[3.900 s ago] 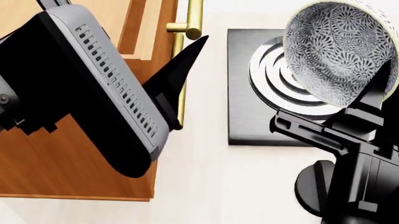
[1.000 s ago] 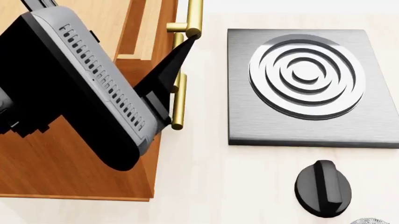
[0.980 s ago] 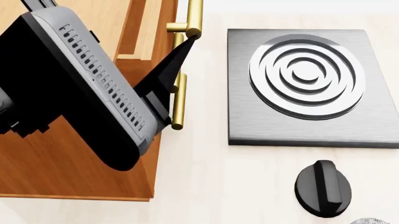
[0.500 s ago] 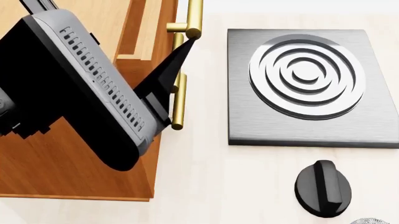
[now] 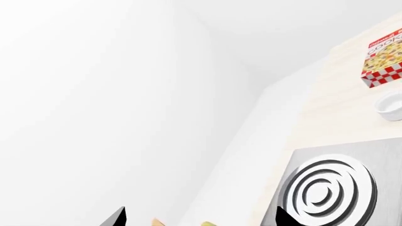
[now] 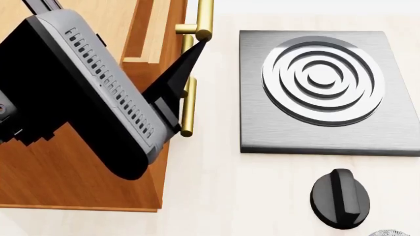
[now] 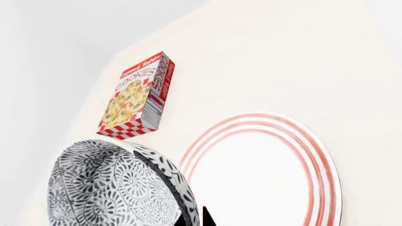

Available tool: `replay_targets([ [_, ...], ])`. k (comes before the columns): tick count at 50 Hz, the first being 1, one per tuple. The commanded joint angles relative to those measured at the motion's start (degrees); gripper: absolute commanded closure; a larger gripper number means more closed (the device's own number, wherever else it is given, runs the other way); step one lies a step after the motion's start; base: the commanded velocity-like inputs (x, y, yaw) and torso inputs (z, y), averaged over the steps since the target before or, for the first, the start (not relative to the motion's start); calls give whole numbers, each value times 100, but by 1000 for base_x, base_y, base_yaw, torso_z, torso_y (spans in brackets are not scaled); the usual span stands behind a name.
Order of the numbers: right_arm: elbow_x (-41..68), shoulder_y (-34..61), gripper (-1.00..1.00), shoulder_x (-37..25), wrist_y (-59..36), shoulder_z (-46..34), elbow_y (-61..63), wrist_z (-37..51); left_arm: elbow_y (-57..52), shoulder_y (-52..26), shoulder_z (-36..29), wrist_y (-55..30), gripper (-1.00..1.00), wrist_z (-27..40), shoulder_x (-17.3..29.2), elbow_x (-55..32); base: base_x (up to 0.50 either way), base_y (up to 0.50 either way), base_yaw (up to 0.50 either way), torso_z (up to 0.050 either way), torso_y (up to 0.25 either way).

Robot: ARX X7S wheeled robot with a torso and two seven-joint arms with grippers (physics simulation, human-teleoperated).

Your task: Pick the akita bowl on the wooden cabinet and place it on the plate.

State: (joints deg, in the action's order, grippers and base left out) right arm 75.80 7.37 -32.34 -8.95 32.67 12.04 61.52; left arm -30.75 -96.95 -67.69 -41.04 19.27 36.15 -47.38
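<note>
You are looking down at a pale, cream wood-grain surface (image 6: 217,196) under bright, even light. Set into it is a square brushed-metal hob plate (image 6: 262,128) with a burner of concentric rings (image 6: 321,78), and near it a black knob (image 6: 339,198). Behind the surface a plain white wall (image 5: 94,94) rises, meeting another at a corner. A cookie box (image 7: 137,96) lies on the surface.
</note>
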Motion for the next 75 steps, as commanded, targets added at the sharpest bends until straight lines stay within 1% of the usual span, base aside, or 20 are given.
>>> replay_targets([
  [1, -139, 72, 100, -12, -11, -67, -214, -99, -15, 33, 1, 10, -100, 13, 23, 12, 0, 0, 0, 0, 0],
  [46, -289, 112, 100, 96, 34, -160, -1002, -454, 18, 91, 1, 44, -100, -9, 4, 71, 0, 0, 0, 0, 0],
  [75, -352, 259, 100, 94, 32, -220, -1315, -496, 29, 177, -30, 87, -100, -16, 24, 145, 0, 0, 0, 0, 0],
])
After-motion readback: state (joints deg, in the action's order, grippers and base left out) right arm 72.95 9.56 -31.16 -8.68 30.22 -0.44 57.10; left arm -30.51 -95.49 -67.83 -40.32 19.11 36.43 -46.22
